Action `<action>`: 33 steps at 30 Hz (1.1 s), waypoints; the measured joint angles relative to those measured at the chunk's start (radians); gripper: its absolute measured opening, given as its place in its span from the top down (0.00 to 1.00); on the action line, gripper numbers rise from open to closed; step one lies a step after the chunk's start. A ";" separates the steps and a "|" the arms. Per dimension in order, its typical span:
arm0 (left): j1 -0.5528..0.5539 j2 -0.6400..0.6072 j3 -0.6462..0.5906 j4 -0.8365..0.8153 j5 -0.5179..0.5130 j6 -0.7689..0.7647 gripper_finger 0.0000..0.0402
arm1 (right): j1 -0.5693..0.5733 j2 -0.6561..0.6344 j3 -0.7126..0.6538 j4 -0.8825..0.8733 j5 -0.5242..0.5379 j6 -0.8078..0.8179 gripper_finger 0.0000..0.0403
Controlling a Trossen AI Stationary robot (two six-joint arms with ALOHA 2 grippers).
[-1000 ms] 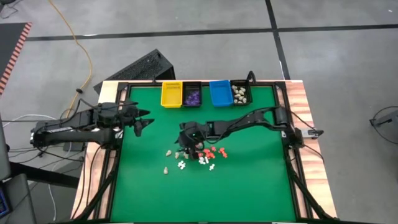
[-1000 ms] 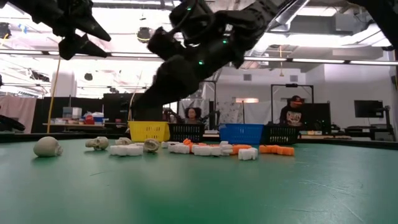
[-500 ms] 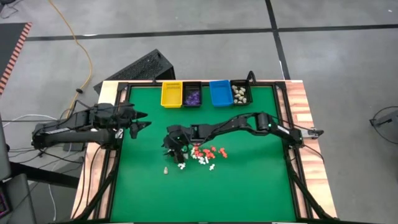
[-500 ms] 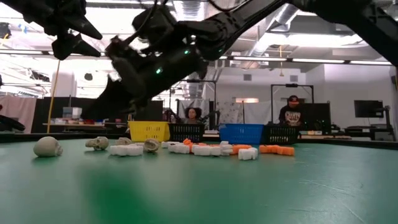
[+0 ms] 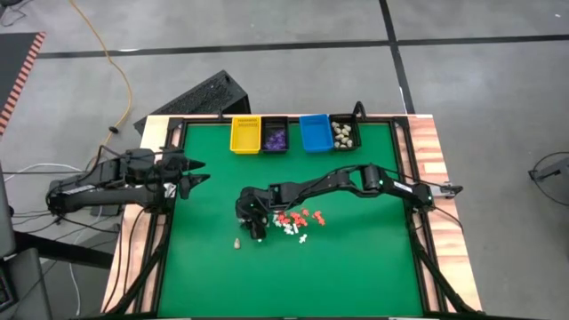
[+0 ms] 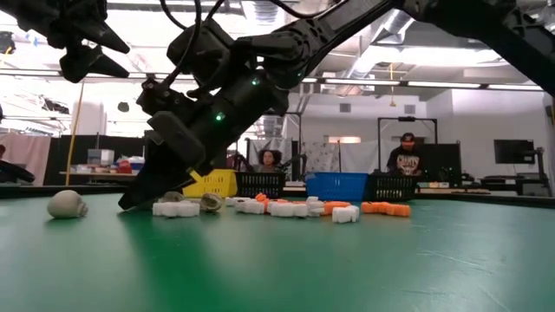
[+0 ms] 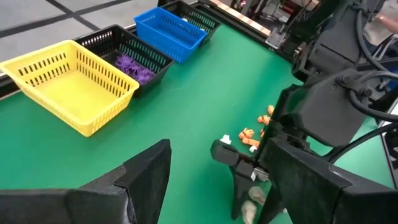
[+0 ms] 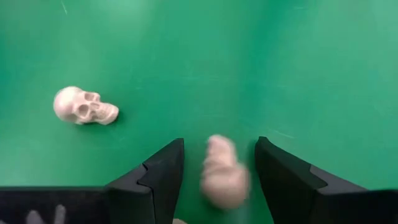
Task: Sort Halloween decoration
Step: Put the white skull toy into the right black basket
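Note:
The decoration pieces lie in a loose cluster mid-table: orange ones (image 5: 304, 215), white ones (image 5: 290, 228) and beige skulls. My right gripper (image 5: 255, 228) reaches in from the right and tips down at the cluster's left end, its fingertips close to the mat (image 6: 132, 203). In the right wrist view it is open (image 8: 219, 144), and one beige skull (image 8: 224, 173) lies on the mat between the fingers with green showing on both sides. Another skull (image 8: 84, 106) lies apart from it (image 5: 237, 242). My left gripper (image 5: 194, 172) hovers open near the left edge (image 7: 217, 163).
Along the far edge stand a yellow bin (image 5: 245, 133), a black bin with purple pieces (image 5: 275, 135), a blue bin (image 5: 315, 132) and a black bin with beige pieces (image 5: 343, 133). Bare green mat (image 5: 293, 276) lies toward the near edge. People sit in the room beyond the table.
My right gripper has swung toward the table's left edge and come down, from above the middle of the cluster to the beige skulls at its left end. My left gripper has drawn back slightly toward the left edge. The pieces have not visibly moved.

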 joint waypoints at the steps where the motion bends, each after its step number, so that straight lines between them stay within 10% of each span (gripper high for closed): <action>1: 0.000 -0.001 0.000 -0.001 0.000 0.000 0.36 | -0.002 -0.001 0.000 -0.012 0.001 0.001 0.45; 13: 0.000 -0.002 0.000 -0.022 -0.045 0.012 0.36 | -0.005 -0.002 0.001 -0.051 0.001 0.006 0.70; 33: 0.000 -0.002 0.000 -0.020 -0.065 0.035 0.36 | -0.214 -0.226 0.102 -0.253 -0.001 -0.009 0.79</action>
